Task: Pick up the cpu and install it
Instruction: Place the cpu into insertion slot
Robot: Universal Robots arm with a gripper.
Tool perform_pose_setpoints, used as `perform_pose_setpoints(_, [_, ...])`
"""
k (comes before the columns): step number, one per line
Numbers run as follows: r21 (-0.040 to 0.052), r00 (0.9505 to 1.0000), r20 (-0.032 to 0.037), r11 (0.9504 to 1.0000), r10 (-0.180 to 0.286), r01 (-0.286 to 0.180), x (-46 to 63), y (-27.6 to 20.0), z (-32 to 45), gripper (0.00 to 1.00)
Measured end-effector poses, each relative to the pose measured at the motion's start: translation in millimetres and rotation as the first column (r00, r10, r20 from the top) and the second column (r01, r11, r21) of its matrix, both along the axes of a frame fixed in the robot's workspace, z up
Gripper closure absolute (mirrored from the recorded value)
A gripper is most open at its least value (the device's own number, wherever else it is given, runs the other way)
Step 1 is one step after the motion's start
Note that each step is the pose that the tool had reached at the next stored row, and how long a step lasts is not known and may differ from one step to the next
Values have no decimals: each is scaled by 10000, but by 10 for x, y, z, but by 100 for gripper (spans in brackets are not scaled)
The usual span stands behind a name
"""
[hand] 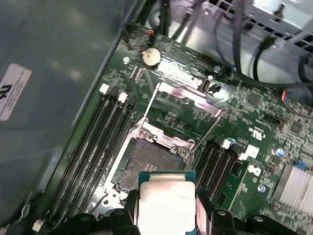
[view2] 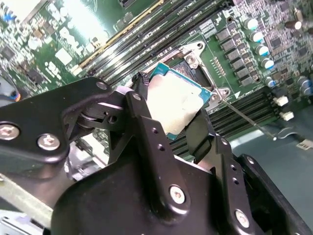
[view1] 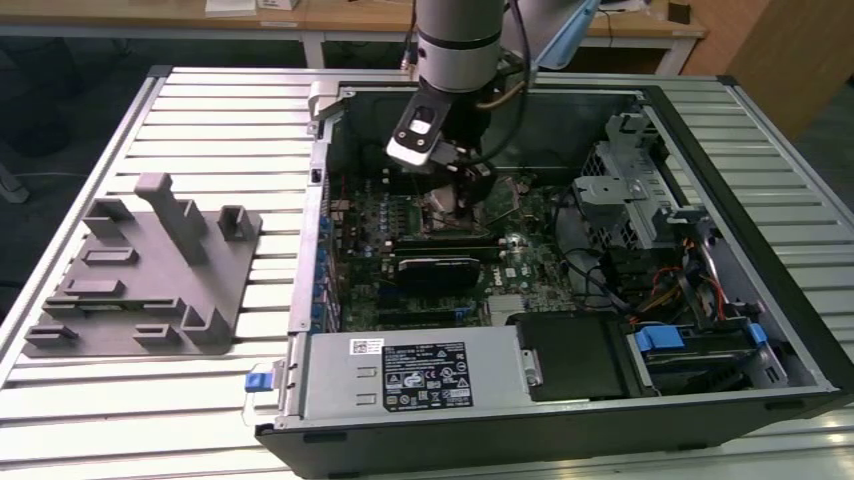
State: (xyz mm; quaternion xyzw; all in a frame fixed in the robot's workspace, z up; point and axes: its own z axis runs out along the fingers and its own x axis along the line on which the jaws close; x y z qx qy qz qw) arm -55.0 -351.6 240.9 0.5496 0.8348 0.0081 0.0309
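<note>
**Chip in the claw, held above the open socket inside the computer case (view1: 534, 440).**

The gripper (view2: 171, 111) is pinching the cpu (hand: 166, 201) by two opposite edges, with its silvery top towards the wrist cameras. In the first wrist view the chip sits just short of the bare socket (hand: 139, 166) and is not seated. The load plate (hand: 186, 95) is swung back and the lever (hand: 209, 131) is raised. The main risk I see is a tilted or off-centre descent, which would crush the fine socket contacts. I cannot tell whether the chip is level or keyed the right way. The edge pinch looks shallow, so a bump could let the chip slip and drop onto those contacts. The fingers (view2: 144, 105) are wide, with the memory slots (hand: 98, 142) on one side and the lever on the other, so they could catch on either.
</note>
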Motion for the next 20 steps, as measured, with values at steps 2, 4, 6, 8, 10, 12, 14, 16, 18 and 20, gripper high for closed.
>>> perform_pose_setpoints(2, [0, 9995, 1, 9995, -320, 320, 0, 0, -1, 46])
perform_pose_setpoints(4, [0, 9979, 1, 9979, -641, 641, 0, 0, -1, 46])
perform_pose_setpoints(6, [0, 9953, 0, 9953, -963, 963, 0, 0, -2, 46])
perform_pose_setpoints(8, [0, 9915, 0, 9915, -1299, 1299, 0, 0, -3, 46])
perform_pose_setpoints(10, [-1, 9867, 0, 9867, -1626, 1626, 0, 0, -4, 46])
perform_pose_setpoints(12, [-1, 9809, 0, 9809, -1947, 1947, 0, 0, -4, 46])
perform_pose_setpoints(14, [-1, 9740, 0, 9740, -2265, 2265, 0, 0, -5, 46])
perform_pose_setpoints(16, [-1, 9660, 0, 9660, -2586, 2586, 0, 0, -7, 46])
perform_pose_setpoints(18, [-1, 9569, 0, 9569, -2904, 2904, 0, 0, -8, 46])
perform_pose_setpoints(20, [-1, 9485, 0, 9485, -3168, 3168, 0, 0, -8, 46])
